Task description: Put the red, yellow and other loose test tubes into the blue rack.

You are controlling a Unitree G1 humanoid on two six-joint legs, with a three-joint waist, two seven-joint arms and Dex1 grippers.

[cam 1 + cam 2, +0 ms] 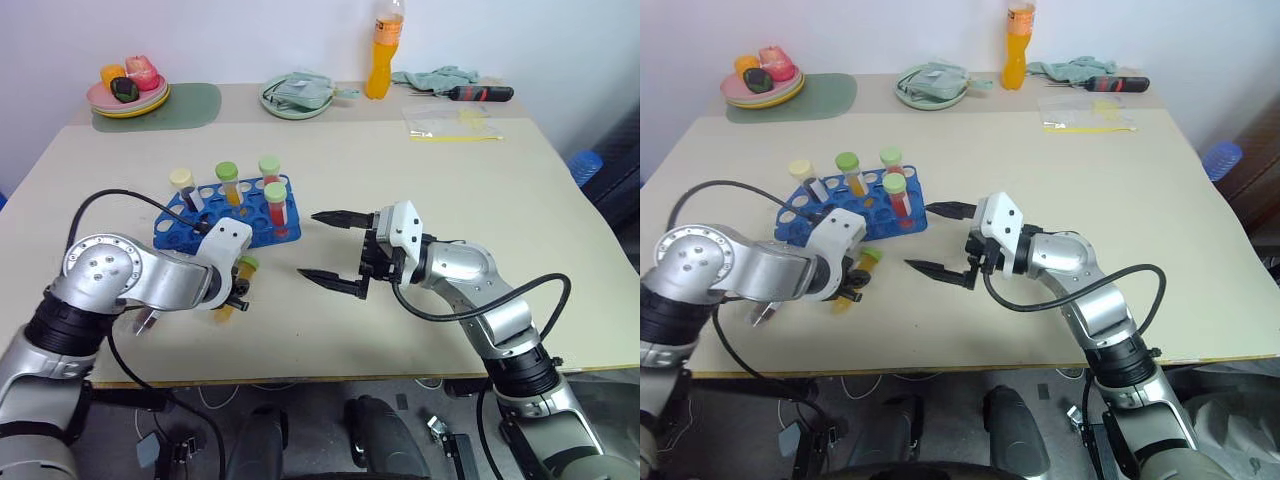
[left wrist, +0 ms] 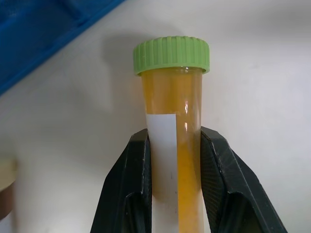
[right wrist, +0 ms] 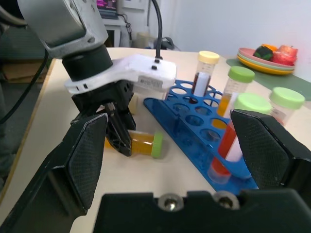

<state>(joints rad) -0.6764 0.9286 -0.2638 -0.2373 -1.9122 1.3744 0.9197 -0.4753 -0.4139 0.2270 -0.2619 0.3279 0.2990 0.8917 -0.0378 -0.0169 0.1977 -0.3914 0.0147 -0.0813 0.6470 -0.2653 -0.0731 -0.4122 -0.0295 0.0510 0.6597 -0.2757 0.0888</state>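
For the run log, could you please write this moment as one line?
left pincer: shut on yellow tube, lying on table | right pincer: open, empty | blue rack: four tubes

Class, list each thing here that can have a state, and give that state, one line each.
Left gripper: shut on the yellow tube.
Yellow tube: capped, lying on the table.
Right gripper: open, holding nothing.
Blue rack: four capped tubes upright, other holes free.
Orange bottle: upright.

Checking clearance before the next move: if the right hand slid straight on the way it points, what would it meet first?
Probably the left hand gripping the yellow tube; the blue rack sits just beyond that line, though depth is uncertain.
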